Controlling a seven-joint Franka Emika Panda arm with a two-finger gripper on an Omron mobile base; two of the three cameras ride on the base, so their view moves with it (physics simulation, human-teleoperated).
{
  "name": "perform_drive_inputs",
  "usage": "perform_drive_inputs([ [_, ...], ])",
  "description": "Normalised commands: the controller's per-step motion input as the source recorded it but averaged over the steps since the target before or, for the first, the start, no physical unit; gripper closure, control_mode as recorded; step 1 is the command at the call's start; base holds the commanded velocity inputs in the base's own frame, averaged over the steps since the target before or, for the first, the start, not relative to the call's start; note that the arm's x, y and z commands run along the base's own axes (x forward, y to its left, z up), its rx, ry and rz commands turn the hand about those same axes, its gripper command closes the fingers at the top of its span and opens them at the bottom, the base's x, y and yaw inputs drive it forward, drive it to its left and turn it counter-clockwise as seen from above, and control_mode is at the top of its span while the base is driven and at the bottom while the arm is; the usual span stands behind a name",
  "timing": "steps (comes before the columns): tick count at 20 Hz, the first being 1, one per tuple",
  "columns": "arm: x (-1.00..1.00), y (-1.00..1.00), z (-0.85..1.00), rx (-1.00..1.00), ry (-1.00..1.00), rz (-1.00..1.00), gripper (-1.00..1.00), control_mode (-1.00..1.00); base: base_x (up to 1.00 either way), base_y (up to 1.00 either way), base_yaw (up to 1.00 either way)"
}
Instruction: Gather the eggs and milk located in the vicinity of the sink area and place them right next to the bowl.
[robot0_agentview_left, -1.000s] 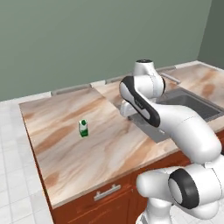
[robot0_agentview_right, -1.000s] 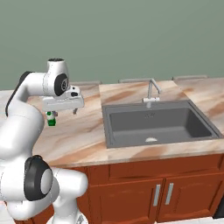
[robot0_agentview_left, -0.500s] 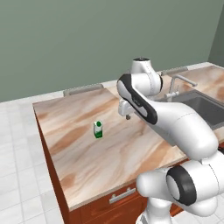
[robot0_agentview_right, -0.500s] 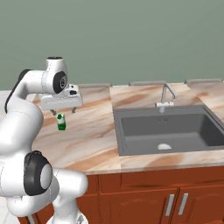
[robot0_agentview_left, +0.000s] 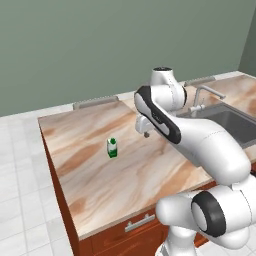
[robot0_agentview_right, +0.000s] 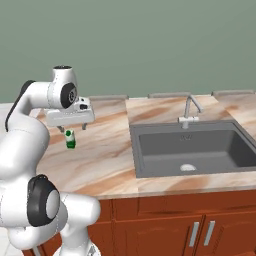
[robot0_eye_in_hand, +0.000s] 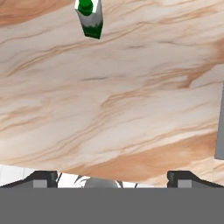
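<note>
Marbled tan counter (robot0_agentview_left: 100, 165), milk carton (robot0_agentview_left: 112, 148) upright on it, sink (robot0_agentview_right: 192, 150) inset.

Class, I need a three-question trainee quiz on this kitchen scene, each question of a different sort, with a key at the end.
1. True or false: the milk carton stands upright on the marble counter.
2. Multiple choice: the gripper, jaws open, is
A. gripping the carton
B. hovering above the counter near the carton, holding nothing
C. reaching into the sink
3. Fill in: in the right base view, the carton stands to the ___ of the sink.

Key: 1 true. 2 B. 3 left.
</note>
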Motion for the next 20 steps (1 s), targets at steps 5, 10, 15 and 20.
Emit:
perform_drive_inputs([
  [5,0.0,0.12,0.0,0.0,0.0,0.0,-1.0,-1.0,0.0,0.0,0.0],
  [10,0.58,0.97,-0.2,0.0,0.04,0.07,-1.0,-1.0,0.0,0.0,0.0],
  [15,0.54,0.93,-0.31,-0.04,0.12,-0.05,-1.0,-1.0,0.0,0.0,0.0],
  [20,0.53,0.18,-0.1,0.0,0.05,-0.23,-1.0,-1.0,0.0,0.0,0.0],
])
